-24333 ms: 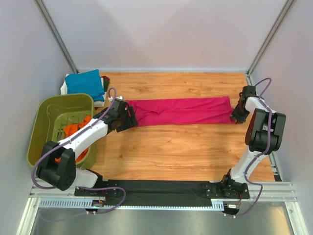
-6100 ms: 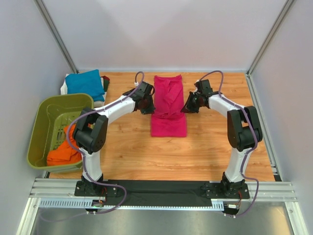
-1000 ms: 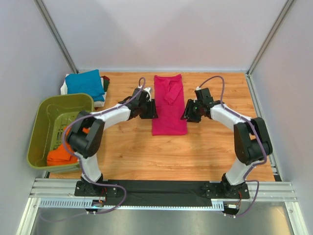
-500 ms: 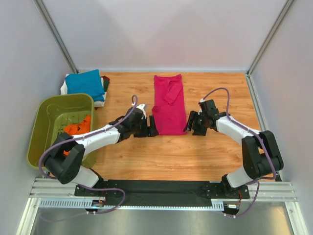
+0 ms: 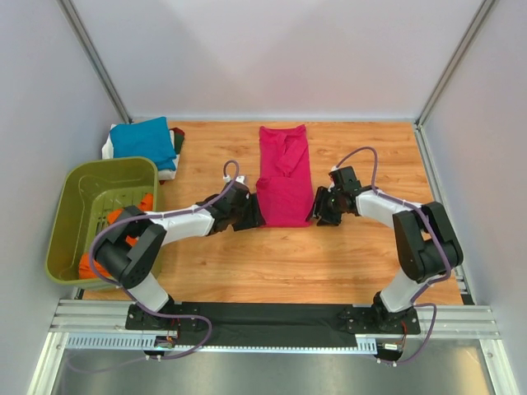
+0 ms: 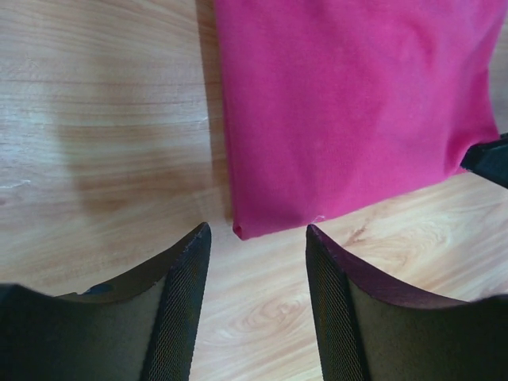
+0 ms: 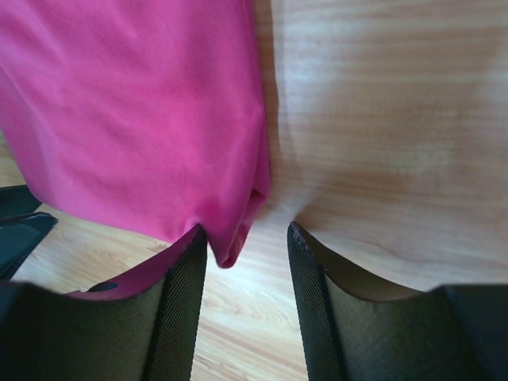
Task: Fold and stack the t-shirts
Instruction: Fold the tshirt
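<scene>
T-shirt (image 5: 285, 185), magenta-pink, folded narrow, lying flat

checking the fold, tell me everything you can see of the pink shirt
The magenta t-shirt is soft, plain cloth, folded into a long narrow strip lying flat on the wooden table, with a wrinkled flap folded over its far end. Its two near corners sit at the open left gripper and right gripper, neither closed on it.

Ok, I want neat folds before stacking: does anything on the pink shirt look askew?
Slightly. The magenta-pink shirt has a crumpled flap lying crooked across its far half, and its near right corner is bunched.
</scene>
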Controlling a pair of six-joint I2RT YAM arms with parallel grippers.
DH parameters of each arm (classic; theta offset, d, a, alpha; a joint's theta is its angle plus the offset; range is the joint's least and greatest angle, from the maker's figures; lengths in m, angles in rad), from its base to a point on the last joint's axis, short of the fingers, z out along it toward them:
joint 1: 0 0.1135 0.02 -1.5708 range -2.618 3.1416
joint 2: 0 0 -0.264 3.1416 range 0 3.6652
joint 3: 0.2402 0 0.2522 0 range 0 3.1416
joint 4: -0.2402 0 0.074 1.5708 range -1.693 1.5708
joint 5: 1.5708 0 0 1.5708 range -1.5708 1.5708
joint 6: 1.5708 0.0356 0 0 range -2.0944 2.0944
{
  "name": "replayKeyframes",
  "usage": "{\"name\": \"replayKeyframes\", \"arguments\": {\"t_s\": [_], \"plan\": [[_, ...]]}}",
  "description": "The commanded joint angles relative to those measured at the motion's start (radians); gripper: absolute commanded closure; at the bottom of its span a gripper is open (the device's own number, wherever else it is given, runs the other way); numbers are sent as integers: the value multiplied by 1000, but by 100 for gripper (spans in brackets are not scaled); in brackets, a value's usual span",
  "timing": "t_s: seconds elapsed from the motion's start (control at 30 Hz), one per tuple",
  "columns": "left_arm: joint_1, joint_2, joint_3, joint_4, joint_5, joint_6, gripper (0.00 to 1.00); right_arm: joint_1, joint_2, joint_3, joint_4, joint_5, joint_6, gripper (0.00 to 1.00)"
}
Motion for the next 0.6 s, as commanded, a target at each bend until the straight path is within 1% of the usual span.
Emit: {"name": "replayKeyframes", "arguments": {"t_s": [0.0, 0.03, 0.07, 0.13, 0.2, 0.23, 0.27, 0.33, 0.37, 0.43, 0.47, 0.57], "plan": [[-2, 11, 38, 40, -41, -22, 42, 0, 38, 21, 56, -2, 7, 53], [-4, 21, 39, 42, -43, -20, 43, 0, 42, 21, 61, -5, 15, 54], [-4, 27, 39, 42, -43, -19, 44, 2, 45, 21, 65, -5, 20, 57], [-2, 42, 44, 46, -43, -16, 45, -1, 48, 18, 70, -10, 29, 60], [-2, 59, 44, 56, -43, -19, 51, 2, 49, 12, 81, -19, 36, 68], [-2, 62, 44, 63, -39, -19, 55, 0, 49, 11, 81, -17, 38, 73], [-2, 68, 42, 68, -30, -22, 62, 0, 49, 5, 82, -16, 46, 83], [-2, 80, 41, 73, -24, -17, 71, 2, 51, -5, 85, -10, 49, 91], [-2, 85, 38, 76, -27, -14, 81, 0, 49, -9, 88, -7, 52, 100], [-2, 91, 24, 85, -33, -13, 97, 2, 49, -37, 93, -2, 52, 100], [-2, 93, 21, 85, -23, -14, 100, 2, 42, -46, 92, -1, 55, 100], [-4, 59, -29, 93, 19, -29, 100, 6, 2, -109, 84, -5, 58, 100]]}}
